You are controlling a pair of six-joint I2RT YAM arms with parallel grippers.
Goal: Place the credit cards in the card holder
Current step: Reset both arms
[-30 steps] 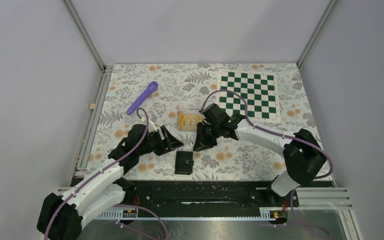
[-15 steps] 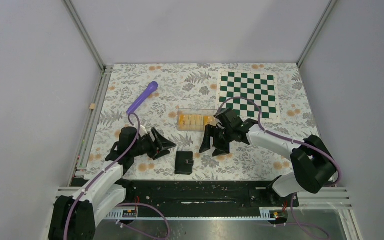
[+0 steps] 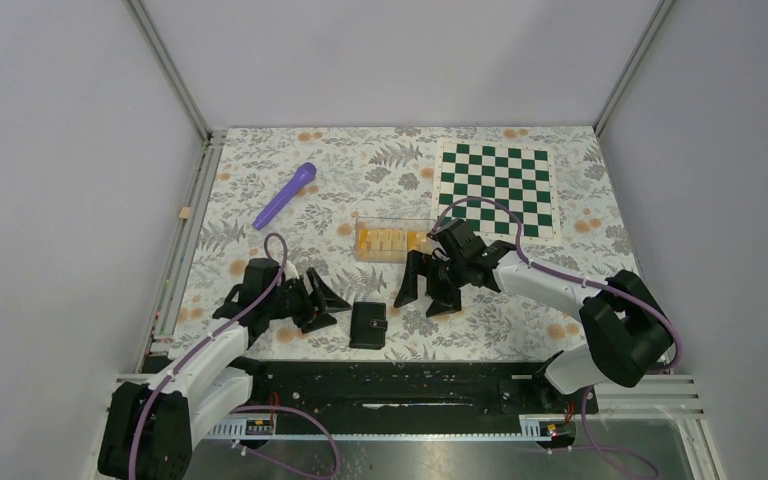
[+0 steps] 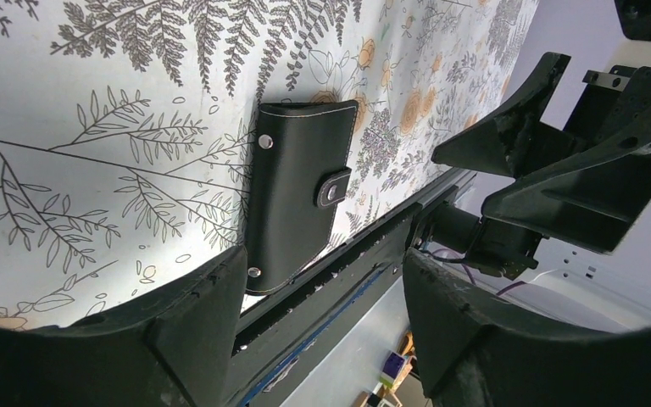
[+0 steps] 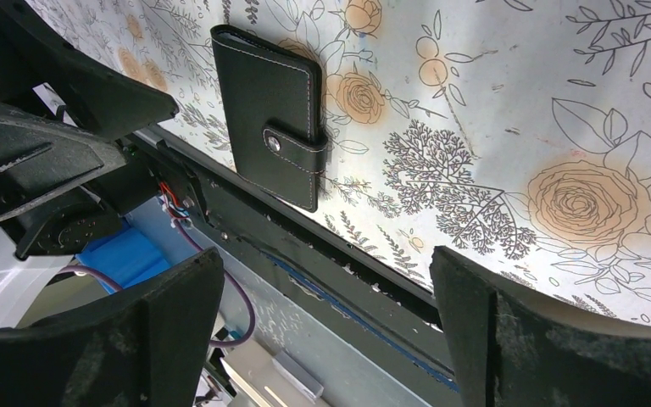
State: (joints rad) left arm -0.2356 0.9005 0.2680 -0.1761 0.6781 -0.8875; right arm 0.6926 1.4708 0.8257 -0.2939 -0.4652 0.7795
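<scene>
The card holder (image 3: 368, 325) is a black wallet, snapped shut, lying flat near the table's front edge between my two grippers. It also shows as the card holder (image 4: 297, 199) in the left wrist view and the card holder (image 5: 275, 114) in the right wrist view. The orange credit cards (image 3: 385, 241) lie inside a clear plastic box (image 3: 396, 226) behind it. My left gripper (image 3: 330, 305) (image 4: 322, 326) stands open just left of the wallet, holding nothing. My right gripper (image 3: 420, 305) (image 5: 326, 331) is wide open just right of it, also holding nothing.
A purple marker-like object (image 3: 285, 195) lies at the back left. A green and white chessboard mat (image 3: 495, 187) covers the back right. The black front rail (image 3: 410, 385) runs just in front of the wallet's near side.
My right gripper has opened from nearly shut to wide and shifted slightly right, uncovering the clear box. My left arm has drawn back toward the near left. The wallet has not moved.
</scene>
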